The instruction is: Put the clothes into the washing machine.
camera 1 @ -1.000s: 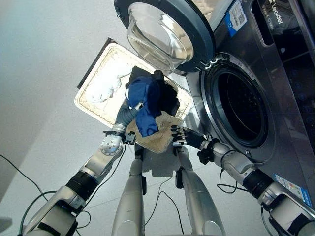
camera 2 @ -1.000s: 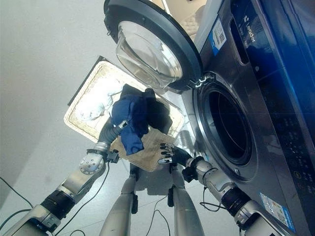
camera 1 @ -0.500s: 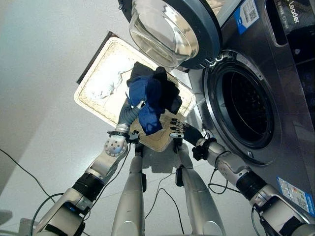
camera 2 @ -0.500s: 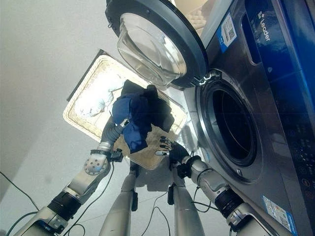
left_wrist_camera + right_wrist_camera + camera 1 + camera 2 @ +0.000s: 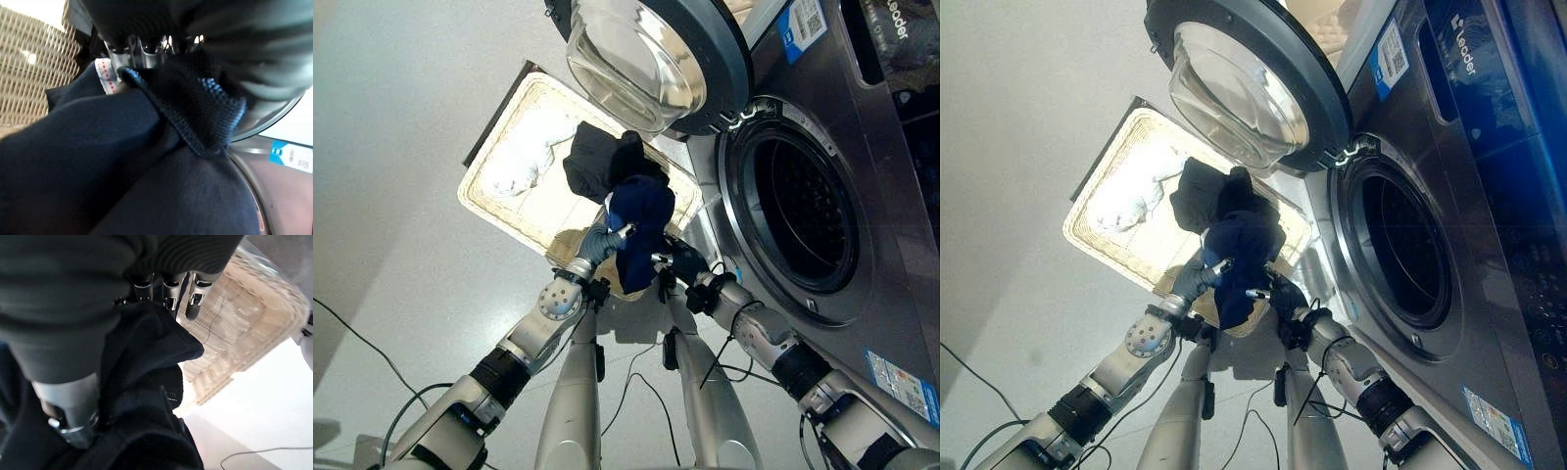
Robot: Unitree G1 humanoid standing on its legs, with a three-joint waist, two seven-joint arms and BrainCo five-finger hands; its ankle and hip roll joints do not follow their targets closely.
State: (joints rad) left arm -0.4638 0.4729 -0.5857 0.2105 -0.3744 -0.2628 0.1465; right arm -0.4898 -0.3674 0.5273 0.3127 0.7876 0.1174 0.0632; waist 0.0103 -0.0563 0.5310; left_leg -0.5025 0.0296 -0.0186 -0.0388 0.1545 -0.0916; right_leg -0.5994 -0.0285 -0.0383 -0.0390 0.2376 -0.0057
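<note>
A dark blue garment (image 5: 641, 223) hangs bunched above the near corner of the wicker basket (image 5: 487, 203), just left of the washing machine's round opening (image 5: 795, 211). My left hand (image 5: 610, 235) is shut on the garment, its fingers (image 5: 146, 51) curled into the cloth in the left wrist view. My right hand (image 5: 677, 262) is at the garment's right side, with its fingers (image 5: 167, 291) resting straight against the cloth. A black garment (image 5: 599, 162) and a white cloth (image 5: 524, 162) lie in the basket.
The machine's glass door (image 5: 641, 54) stands wide open over the basket's far side, hinged at the opening's upper left. The dark drum sits behind a broad dark grey rim (image 5: 734, 240). Bare grey floor (image 5: 401, 117) lies left of the basket.
My left hand has carried the blue garment to the right, off the black one and toward the machine. My right hand has shifted only a little and now touches the garment.
</note>
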